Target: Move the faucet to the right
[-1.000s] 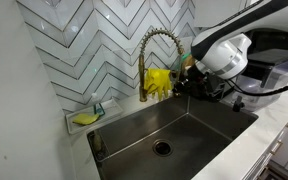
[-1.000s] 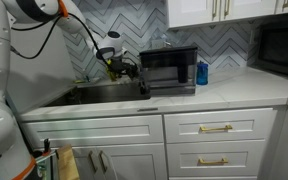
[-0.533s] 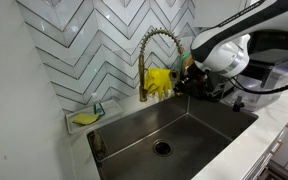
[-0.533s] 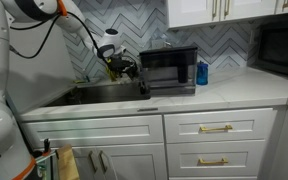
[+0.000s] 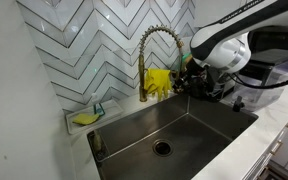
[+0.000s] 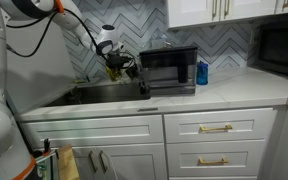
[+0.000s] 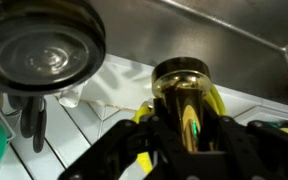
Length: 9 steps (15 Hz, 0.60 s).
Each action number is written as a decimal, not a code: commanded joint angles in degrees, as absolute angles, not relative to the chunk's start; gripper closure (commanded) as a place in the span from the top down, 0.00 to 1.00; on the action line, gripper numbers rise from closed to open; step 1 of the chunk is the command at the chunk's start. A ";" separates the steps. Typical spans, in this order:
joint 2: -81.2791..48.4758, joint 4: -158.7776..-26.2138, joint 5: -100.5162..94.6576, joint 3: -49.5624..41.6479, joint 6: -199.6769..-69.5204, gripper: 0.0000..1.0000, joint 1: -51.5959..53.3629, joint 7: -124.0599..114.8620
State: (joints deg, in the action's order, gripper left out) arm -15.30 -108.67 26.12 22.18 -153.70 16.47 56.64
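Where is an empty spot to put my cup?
Bare: the sink basin around its drain, and the counter in front of the microwave. Crowded: by the faucet, where the yellow gloves and gripper sit.

- Wall: grey-white chevron tile is running up behind the steel sink and catching a soft glare.
- Counter: pale stone, carrying a black-framed appliance, with a blue bottle standing just beside it.
- Base cabinets: white, panel-fronted, wearing brass pulls.
- Upper cabinets: hanging above the counter.
- A second dark appliance is sitting at the far edge.
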 commanded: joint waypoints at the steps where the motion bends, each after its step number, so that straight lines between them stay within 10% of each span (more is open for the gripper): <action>1: -14.54 -109.19 23.87 23.63 -151.36 0.41 15.15 54.67; 2: -13.83 -109.73 23.33 23.42 -151.64 0.65 15.16 54.08; 9: -5.56 -113.98 23.01 22.59 -148.70 1.00 15.60 42.81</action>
